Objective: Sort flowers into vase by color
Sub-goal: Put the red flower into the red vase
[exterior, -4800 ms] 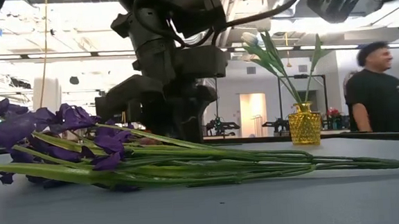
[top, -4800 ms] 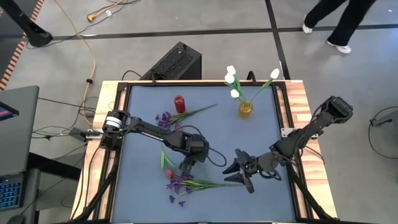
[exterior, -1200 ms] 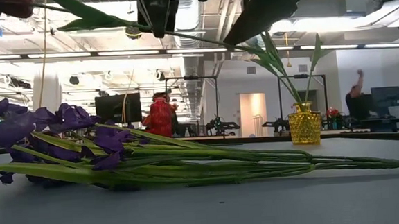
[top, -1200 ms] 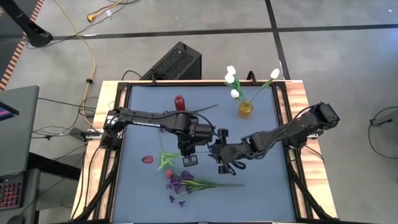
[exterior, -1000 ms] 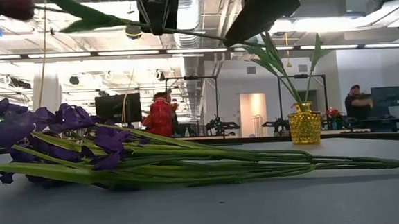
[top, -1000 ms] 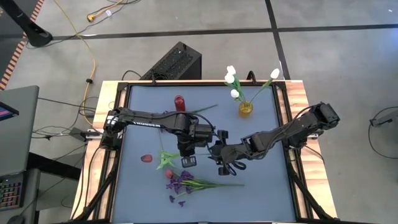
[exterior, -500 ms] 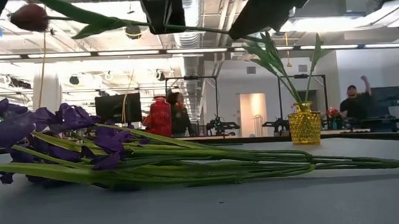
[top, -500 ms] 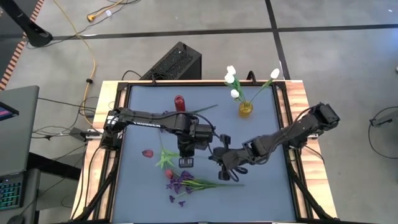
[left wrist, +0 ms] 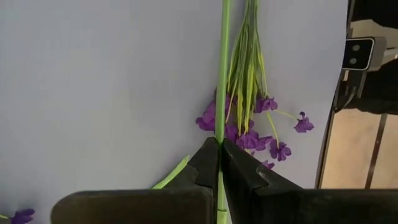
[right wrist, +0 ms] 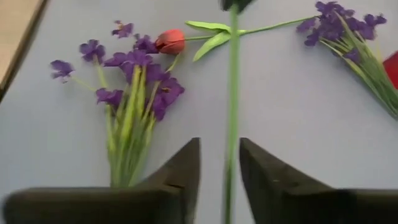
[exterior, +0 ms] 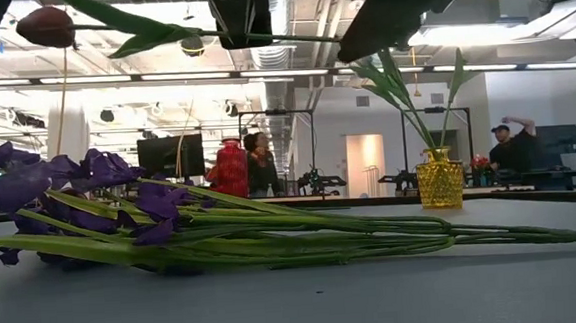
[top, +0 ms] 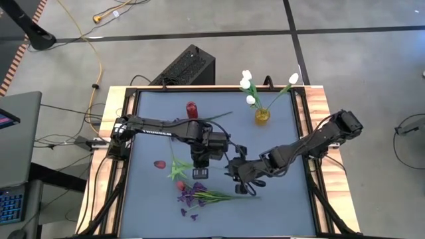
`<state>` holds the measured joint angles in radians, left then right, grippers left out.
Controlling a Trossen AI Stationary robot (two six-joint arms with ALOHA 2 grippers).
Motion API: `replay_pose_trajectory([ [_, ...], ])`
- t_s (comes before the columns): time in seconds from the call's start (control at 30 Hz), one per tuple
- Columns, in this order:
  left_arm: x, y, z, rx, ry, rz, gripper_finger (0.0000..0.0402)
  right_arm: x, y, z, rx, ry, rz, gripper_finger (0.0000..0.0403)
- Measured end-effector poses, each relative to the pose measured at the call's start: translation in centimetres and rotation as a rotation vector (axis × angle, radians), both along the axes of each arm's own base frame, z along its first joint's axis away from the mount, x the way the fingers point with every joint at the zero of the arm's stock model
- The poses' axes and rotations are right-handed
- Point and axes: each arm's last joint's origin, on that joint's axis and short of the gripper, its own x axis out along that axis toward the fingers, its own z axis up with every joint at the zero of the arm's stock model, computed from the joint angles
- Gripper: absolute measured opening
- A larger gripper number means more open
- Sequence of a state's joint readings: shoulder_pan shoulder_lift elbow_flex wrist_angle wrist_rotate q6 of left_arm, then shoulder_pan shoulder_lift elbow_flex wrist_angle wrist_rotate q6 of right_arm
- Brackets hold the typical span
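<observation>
left gripper: the left gripper (top: 200,165) hangs over the middle of the table, its two dark wedge-shaped fingers (left wrist: 208,163) pressed together on a thin green stem, which runs straight up between their tips
held flower: the red bud flower (top: 159,163) is carried above the mat, its smooth oval red bud at the left arm's side and its slim stem (exterior: 290,37) lying level in the air, with flat pointed leaves partway along
right gripper: the right gripper (top: 240,184) sits just right of the left one; in its wrist view the blunt dark fingers (right wrist: 186,168) stand apart with the green stem passing through the gap, and i cannot tell whether they touch it
purple bunch: a purple bunch (top: 199,195) lies flat on the mat near the front edge, ruffled little blossoms at one end and a sheaf of thin green stems fanning toward the right gripper
second purple bunch: another purple cluster (right wrist: 348,28) lies farther back on the mat
red vase: a small red vase (top: 192,109) stands at the back left
yellow vase: a yellow vase (exterior: 439,178) of knobbly glass stands at the back right, holding white tulips (top: 248,85) on long stems
table: the table (top: 279,206) has a smooth blue-grey mat framed by pale wood
</observation>
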<state>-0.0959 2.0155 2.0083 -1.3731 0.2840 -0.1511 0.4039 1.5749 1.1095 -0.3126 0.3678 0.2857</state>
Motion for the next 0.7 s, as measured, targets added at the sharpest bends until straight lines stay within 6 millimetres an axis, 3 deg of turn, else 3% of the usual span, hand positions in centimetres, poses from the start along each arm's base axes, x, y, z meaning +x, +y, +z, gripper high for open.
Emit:
replay_pose_trajectory([
  [0.17, -0.01, 0.06, 0.00, 0.001, 0.002, 0.006, 0.0000, 0.34, -0.77, 0.04, 0.004, -0.006, -0.027, 0.0224],
  [0.33, -0.04, 0.04, -0.01, 0.002, 0.003, -0.003, 0.0000, 0.42, -0.88, 0.08, 0.044, -0.014, -0.057, 0.0228],
  [0.5, -0.03, 0.06, -0.01, 0.005, 0.001, -0.006, 0.0000, 0.43, -0.93, 0.07, 0.049, -0.013, -0.063, 0.0165],
  [0.7, 0.00, 0.05, 0.00, 0.004, 0.002, 0.009, 0.0000, 0.34, -0.74, -0.05, 0.100, 0.019, -0.008, 0.0037],
])
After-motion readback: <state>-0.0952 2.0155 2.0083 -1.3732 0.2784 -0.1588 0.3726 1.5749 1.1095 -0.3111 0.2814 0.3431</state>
